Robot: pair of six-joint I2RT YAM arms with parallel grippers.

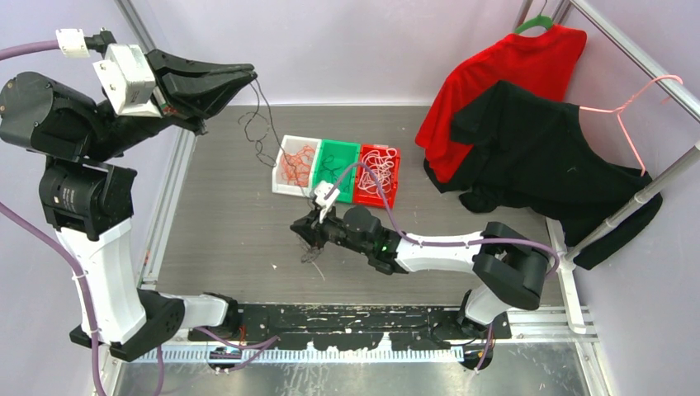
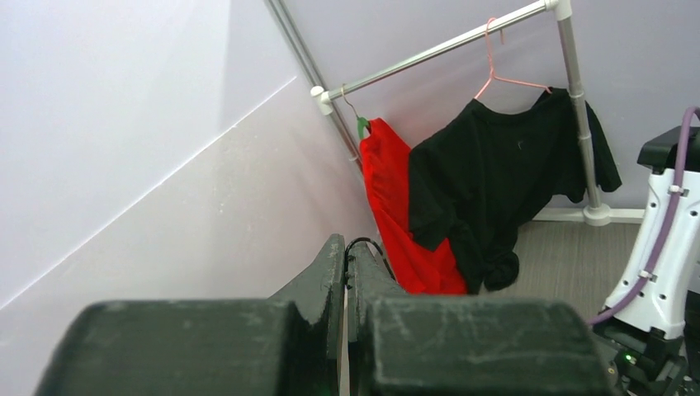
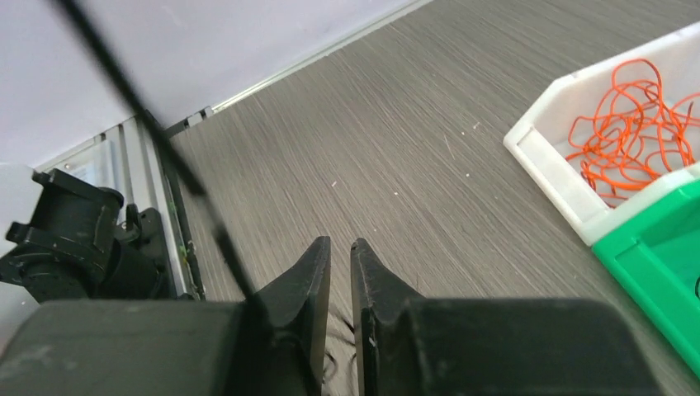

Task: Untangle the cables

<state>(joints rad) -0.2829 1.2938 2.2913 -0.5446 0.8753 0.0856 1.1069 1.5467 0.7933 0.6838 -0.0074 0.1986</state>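
Here the left gripper [image 1: 248, 78], held high above the grey wood-grain table [image 1: 223, 214], has its fingers [image 2: 330, 268] pressed tight on a thin curly black wire strand [image 1: 262, 124], which hangs free below so that its length draws clear of the rest. The right gripper [image 1: 302, 229] is held well above the table at a small clump of black wire [image 1: 312, 252], probably to anchor it; its own fingers [image 3: 309, 272] stand nearly together, and whether they pinch a strand cannot be told. Sorted cables lie by colour behind: orange wires [image 1: 297, 163] in the white plastic bin [image 1: 278, 169], black in the green bin [image 1: 340, 143], white wires [image 1: 376, 169] in the red bin [image 1: 397, 175]
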